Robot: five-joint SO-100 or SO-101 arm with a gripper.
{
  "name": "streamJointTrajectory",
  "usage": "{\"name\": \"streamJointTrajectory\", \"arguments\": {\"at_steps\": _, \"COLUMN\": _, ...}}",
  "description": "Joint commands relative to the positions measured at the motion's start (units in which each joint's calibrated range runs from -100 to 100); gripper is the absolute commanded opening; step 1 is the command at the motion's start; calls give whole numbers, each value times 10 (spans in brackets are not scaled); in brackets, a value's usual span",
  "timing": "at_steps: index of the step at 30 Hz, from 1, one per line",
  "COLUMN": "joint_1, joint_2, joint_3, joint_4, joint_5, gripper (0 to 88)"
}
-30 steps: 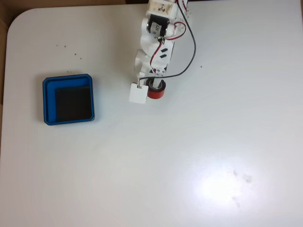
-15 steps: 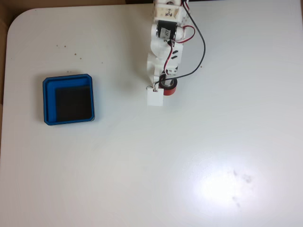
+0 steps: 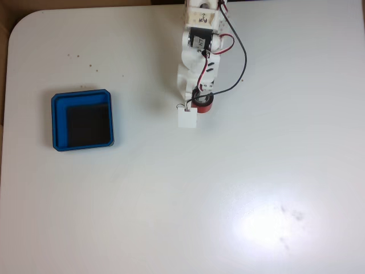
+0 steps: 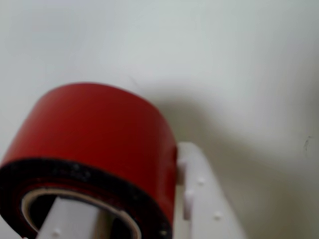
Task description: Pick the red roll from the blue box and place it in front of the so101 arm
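1 red roll (image 4: pixel 94 134) clamped in claw (image 4: pixel 144 219), 1 finger inside core, 1 outside

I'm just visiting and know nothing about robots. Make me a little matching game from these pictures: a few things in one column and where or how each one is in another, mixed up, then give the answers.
Things:
1. red roll
2. blue box
3. gripper
4. table

States:
A. white, bearing everything
B. holds nothing, at the left of the fixed view
C. one finger through the core, one outside
D. held just below the arm in the fixed view

Pairs: 1-D, 2-B, 3-C, 4-A
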Motion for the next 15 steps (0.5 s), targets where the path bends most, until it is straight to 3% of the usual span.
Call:
{"name": "streamJointTrajectory", "arguments": {"at_steps": 1, "joint_1": -3, "joint_2": 12, "joint_3": 0, "joint_4": -7, "joint_5": 3, "gripper": 7}}
{"name": "streamJointTrajectory", "arguments": {"at_steps": 15, "joint_1": -2, "joint_2": 28, "joint_3": 1, "joint_4": -7, "joint_5": -2, "gripper": 7}}
